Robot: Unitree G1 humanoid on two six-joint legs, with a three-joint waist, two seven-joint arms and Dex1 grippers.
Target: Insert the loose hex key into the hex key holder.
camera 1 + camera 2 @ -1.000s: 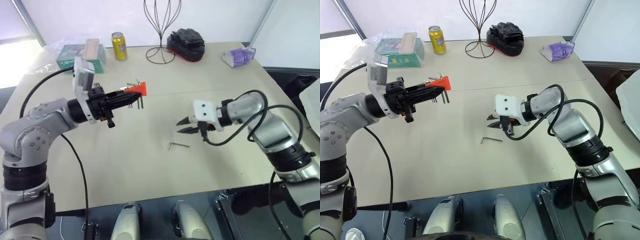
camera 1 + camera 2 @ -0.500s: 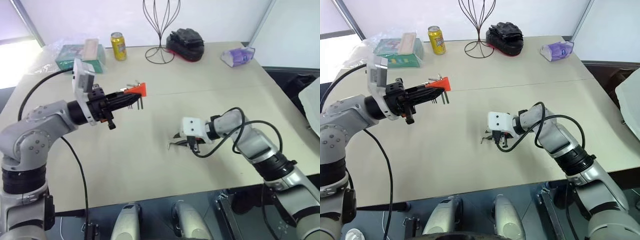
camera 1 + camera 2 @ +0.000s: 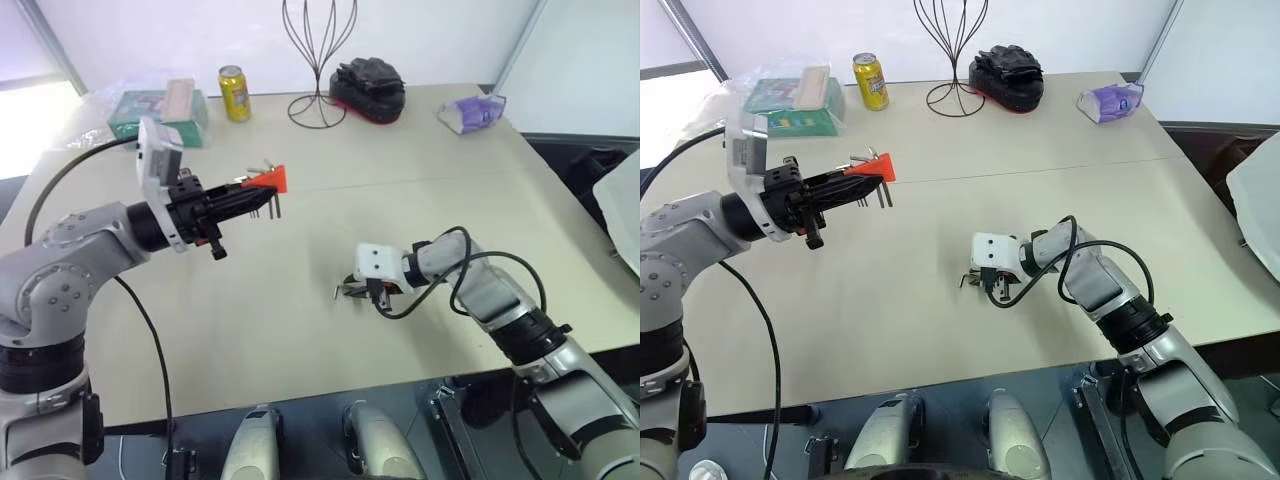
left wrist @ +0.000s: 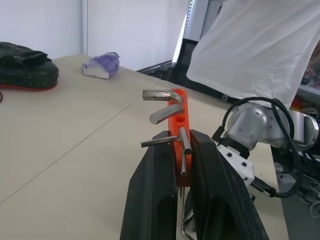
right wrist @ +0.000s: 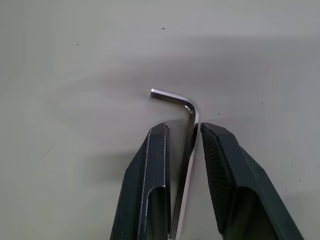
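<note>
I have the right gripper [image 5: 182, 150] down at the desk [image 3: 300, 330], its fingers [image 5: 225, 165] straddling the long shank of the loose hex key [image 5: 186, 145], which lies flat there with a sliver of gap on one side, so not yet clamped. I'd close squarely on the shank (leaving the bent end free) and lift straight up so it doesn't pivot. My left gripper [image 4: 182, 190] is clenched on the hex key holder [image 4: 179, 125], held above the desk.
</note>
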